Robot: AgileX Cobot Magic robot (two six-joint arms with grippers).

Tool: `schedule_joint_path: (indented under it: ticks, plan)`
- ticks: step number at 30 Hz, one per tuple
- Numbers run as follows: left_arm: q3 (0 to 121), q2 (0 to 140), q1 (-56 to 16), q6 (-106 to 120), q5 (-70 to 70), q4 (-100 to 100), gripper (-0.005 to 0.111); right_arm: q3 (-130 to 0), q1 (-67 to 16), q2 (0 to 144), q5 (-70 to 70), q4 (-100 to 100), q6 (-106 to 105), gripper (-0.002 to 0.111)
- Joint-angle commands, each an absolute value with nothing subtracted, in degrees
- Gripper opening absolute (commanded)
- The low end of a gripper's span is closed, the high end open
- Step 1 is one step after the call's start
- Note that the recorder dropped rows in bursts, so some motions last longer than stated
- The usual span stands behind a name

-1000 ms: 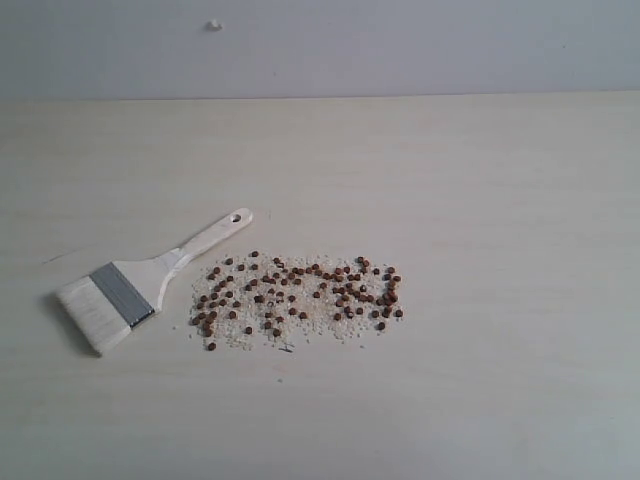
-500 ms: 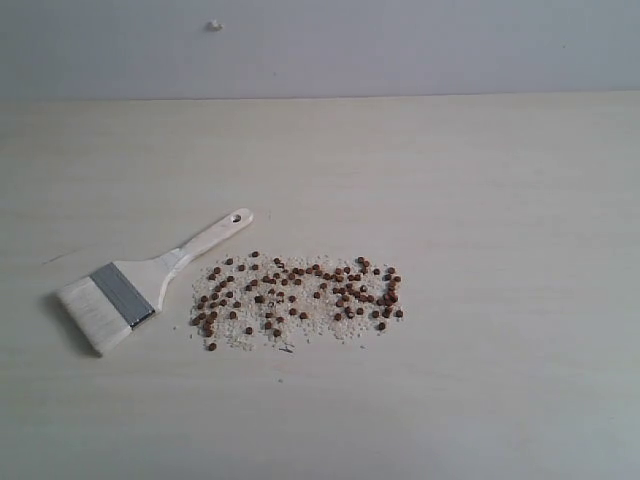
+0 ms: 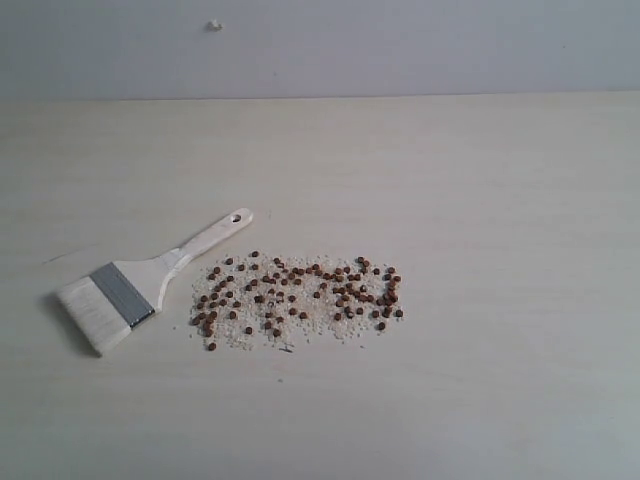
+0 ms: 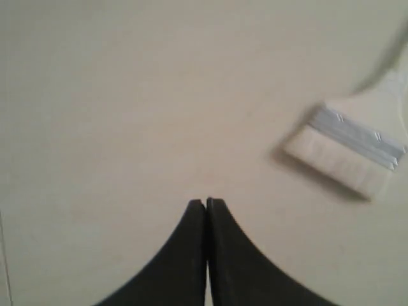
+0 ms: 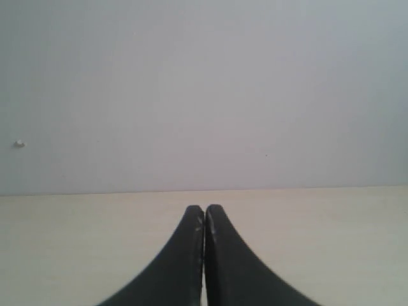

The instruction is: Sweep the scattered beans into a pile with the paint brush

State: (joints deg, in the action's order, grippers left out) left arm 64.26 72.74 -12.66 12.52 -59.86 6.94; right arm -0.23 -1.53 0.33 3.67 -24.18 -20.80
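Reddish-brown beans (image 3: 300,297) lie scattered in a wide flat band among whitish grains at the middle of the pale table (image 3: 480,200). No compact pile shows. The paint brush (image 3: 150,280) lies flat just left of them, its bristles toward the near left and its holed handle end pointing to the far right. Neither arm appears in the exterior view. In the left wrist view my left gripper (image 4: 205,203) is shut and empty above bare table, with the paint brush's (image 4: 350,150) bristles and ferrule off to one side. My right gripper (image 5: 204,208) is shut and empty, facing the wall.
A grey wall (image 3: 400,45) rises behind the table's far edge, with a small white knob (image 3: 214,25) on it; that knob (image 5: 20,144) also shows in the right wrist view.
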Motion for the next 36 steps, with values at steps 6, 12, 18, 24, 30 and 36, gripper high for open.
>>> schedule_joint_path:
  ticks: [6, 12, 18, 24, 30, 36]
  plan:
    - [64.15, 84.02, -15.84, 23.79, -60.39, -11.47, 0.000, 0.00, -1.30, 0.00, 3.52, -24.01, -20.80, 0.000]
    - [64.15, 88.34, -28.22, 37.66, -60.73, -12.18, 0.000, 0.00, -1.30, 0.00, 3.52, -24.01, -20.80, 0.000]
    - [64.15, 91.66, -35.81, 37.90, -58.34, -8.31, 0.001, 0.00, -1.30, 0.00, 3.52, -24.01, -20.80, 0.000]
    - [64.15, 94.15, -36.00, 32.12, -57.23, -6.61, 0.018, 0.00, -1.30, 0.00, 3.52, -24.01, -20.80, 0.000]
    - [64.15, 94.74, -36.00, 29.55, -56.41, -6.12, 0.047, 0.00, -1.30, 0.00, 3.52, -24.01, -20.80, 0.000]
    - [64.15, 96.47, -36.00, 25.67, -53.67, -3.83, 0.056, 0.00, -1.30, 0.00, 3.52, -24.01, -20.80, 0.000]
